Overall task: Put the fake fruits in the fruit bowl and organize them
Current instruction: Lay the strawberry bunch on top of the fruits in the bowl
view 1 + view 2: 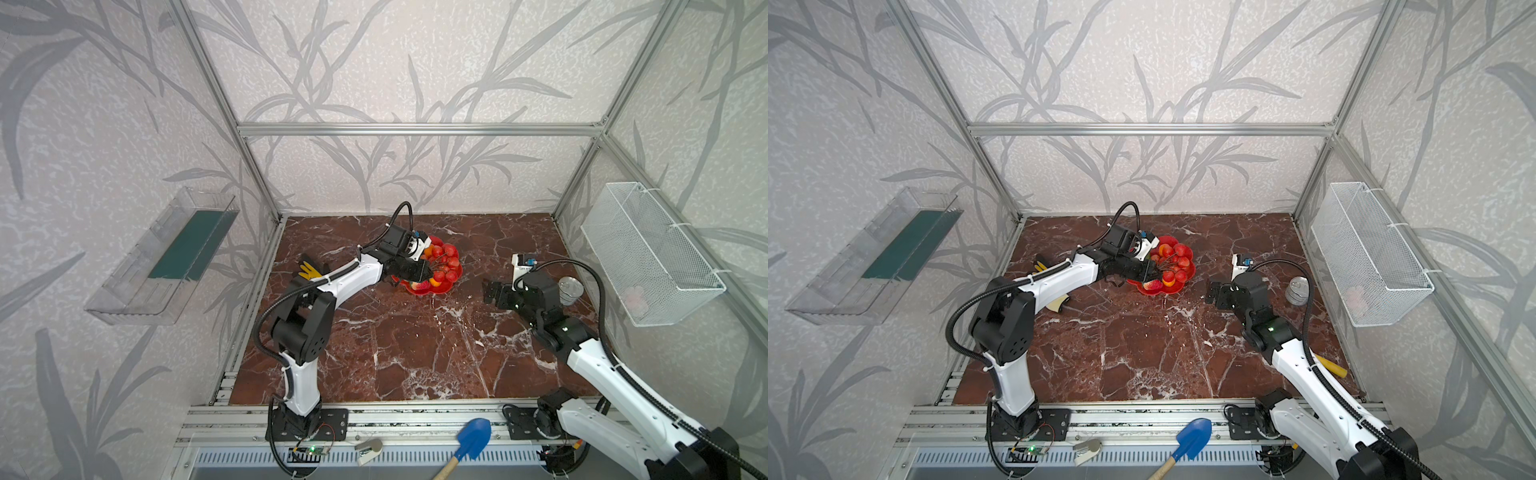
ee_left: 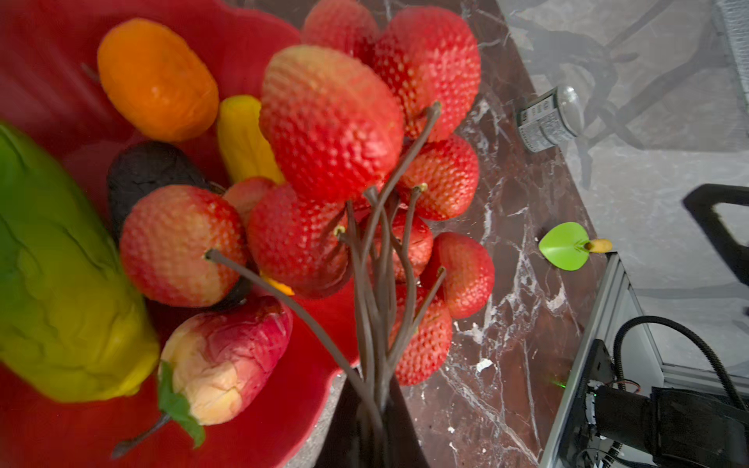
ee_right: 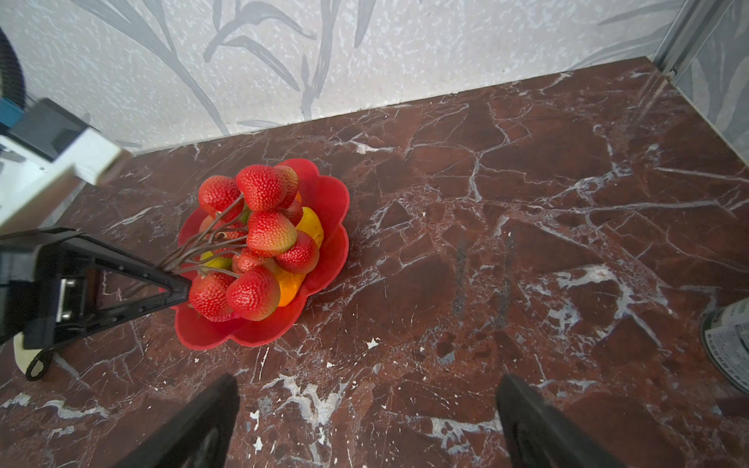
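While five plastic fruits lie in the glossy red scalloped fruit bowl (image 3: 334, 190), toward twelve o'clock on the red-brown marble counter (image 3: 527, 202) (green-yellow oblong (image 2: 60, 283), small orange (image 2: 156, 77), dark avocado (image 2: 150, 174), ridged yellow oblong (image 2: 243, 137), red-pink peach (image 2: 227, 356)), the sixth is in hand. Left tool (image 3: 178, 283): clamped shut on the brown stems of the bunch of red berries (image 3: 269, 233), over the bowl. Right tool (image 3: 367, 389): spread wide, empty, at the bowl's three o'clock. Outstanding, likely: release and settle the bunch.
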You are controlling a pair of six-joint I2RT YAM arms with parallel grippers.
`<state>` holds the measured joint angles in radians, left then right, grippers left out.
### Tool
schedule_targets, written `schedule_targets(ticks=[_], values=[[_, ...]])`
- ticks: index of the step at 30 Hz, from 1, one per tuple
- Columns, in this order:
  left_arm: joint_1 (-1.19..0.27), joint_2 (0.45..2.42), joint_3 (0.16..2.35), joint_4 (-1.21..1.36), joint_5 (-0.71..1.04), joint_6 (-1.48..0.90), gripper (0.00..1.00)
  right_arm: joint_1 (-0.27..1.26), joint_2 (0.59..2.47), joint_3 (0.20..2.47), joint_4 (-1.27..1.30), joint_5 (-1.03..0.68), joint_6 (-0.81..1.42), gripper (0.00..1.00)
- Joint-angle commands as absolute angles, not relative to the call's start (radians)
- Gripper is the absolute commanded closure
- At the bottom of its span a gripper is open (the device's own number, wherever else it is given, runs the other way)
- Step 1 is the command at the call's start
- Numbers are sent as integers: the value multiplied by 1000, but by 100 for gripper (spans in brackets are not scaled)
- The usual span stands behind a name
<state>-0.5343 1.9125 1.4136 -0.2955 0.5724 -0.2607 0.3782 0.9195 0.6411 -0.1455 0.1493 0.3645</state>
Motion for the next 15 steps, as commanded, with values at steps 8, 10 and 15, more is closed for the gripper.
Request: schedule_targets(ticks=[8,10,15], values=[[-531,1871,1417,-308,462,-229,52,367,954,643,-131,137,350,1],[-531,1850,1414,-310,435,-228,35,367,963,644,-127,134,353,1],[-522,1789,1390,-280,384,-234,23,364,965,644,-133,131,349,1]])
